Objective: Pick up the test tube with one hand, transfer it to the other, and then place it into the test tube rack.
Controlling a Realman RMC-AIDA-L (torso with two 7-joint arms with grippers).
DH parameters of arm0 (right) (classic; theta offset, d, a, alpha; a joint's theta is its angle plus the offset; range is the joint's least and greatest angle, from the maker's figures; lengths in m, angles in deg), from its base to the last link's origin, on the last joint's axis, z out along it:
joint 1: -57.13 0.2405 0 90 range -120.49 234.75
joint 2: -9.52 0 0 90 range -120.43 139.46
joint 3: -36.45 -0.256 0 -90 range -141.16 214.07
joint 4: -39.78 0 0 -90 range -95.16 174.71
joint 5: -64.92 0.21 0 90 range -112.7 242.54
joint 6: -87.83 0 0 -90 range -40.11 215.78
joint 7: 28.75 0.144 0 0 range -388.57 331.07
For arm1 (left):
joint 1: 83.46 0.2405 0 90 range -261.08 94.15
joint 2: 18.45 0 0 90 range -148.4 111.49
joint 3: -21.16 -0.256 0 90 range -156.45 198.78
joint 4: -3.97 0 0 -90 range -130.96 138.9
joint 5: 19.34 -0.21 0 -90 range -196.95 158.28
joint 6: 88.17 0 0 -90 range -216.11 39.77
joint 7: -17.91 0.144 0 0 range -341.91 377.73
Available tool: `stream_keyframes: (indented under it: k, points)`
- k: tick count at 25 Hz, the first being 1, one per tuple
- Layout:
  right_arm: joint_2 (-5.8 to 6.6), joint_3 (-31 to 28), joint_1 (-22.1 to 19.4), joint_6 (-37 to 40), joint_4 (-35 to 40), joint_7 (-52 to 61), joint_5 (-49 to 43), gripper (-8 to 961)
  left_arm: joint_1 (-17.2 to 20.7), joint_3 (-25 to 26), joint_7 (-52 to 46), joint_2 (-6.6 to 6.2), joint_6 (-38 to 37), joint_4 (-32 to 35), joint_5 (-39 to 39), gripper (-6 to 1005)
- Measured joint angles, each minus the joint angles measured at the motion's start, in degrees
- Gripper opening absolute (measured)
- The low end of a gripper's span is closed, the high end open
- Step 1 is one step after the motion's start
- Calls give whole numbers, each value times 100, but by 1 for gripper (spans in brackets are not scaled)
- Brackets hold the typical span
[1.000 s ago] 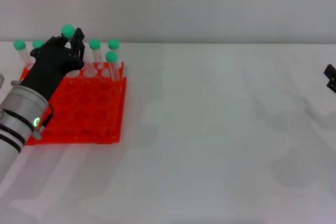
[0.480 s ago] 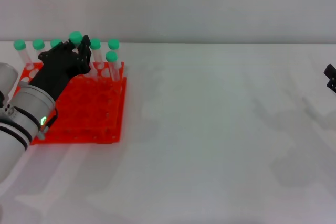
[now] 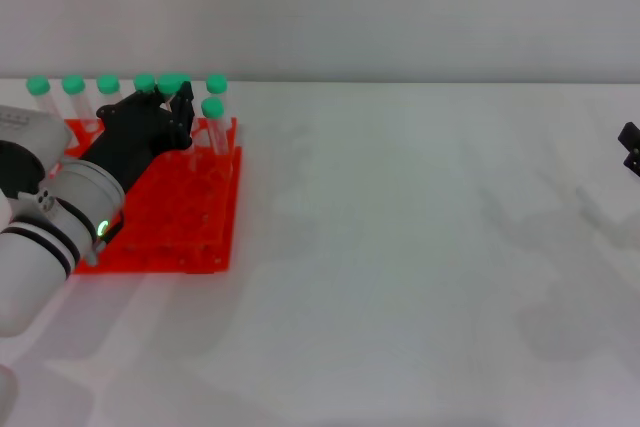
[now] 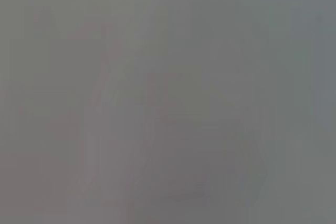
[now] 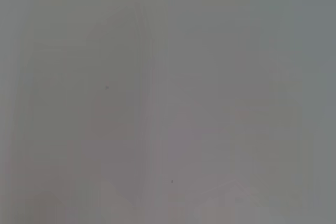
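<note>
In the head view my left gripper (image 3: 177,100) reaches over the back of the orange-red test tube rack (image 3: 190,232) at the table's left. It is shut on a test tube (image 3: 168,83), of which only the green cap shows above the black fingers. The cap is level with the caps of the other tubes. Several more green-capped tubes (image 3: 73,85) stand in the rack's back row, and one (image 3: 211,108) stands a row nearer. My right gripper (image 3: 630,149) is parked at the far right edge. Both wrist views show only blank grey.
The rack stands on a white table (image 3: 420,247) against a pale wall. My left arm's white forearm (image 3: 50,237) lies over the rack's near left part.
My left gripper has moved right and down with the tube. Its cap has dropped from above the other caps to level with them. The right arm has not moved.
</note>
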Motion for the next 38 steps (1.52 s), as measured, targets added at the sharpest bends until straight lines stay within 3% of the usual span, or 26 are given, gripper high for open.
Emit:
stream_keyframes:
  k: [25,31,35,38]
  points:
    - [-9,0,-37,-218,-90,0,10,860,33,-3,107,20,-287,-69,-336,290]
    - [-9,-2,-47,-278,-165,0,9,859,191,41,115,19,-170,-92,-365,514]
    - [-9,-35,-47,-259,-171,0,23,860,452,159,116,24,212,-99,-322,551]
    - [-7,-55,-47,-254,-171,-4,34,860,946,538,115,27,888,-98,-312,579]
